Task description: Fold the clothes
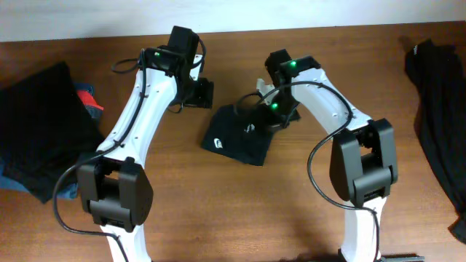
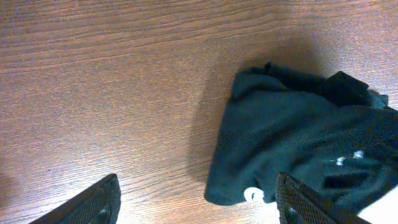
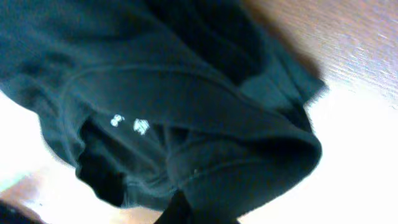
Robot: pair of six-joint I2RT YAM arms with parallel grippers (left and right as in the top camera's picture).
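A black garment [image 1: 237,137] with a small white print lies bunched in a rough fold at the table's middle. My right gripper [image 1: 279,116] is at its right edge. In the right wrist view the dark cloth [image 3: 186,106] fills the frame and bunches over the jaws [image 3: 193,214], which are shut on it. My left gripper [image 1: 198,93] is just beyond the garment's upper left corner. In the left wrist view its fingers [image 2: 199,208] are spread wide and empty above bare wood, with the garment [image 2: 292,143] to the right.
A pile of dark clothes [image 1: 40,127] with red and blue pieces lies at the left edge. Another black garment [image 1: 437,109] lies along the right edge. The wooden table [image 1: 218,211] is bare in front.
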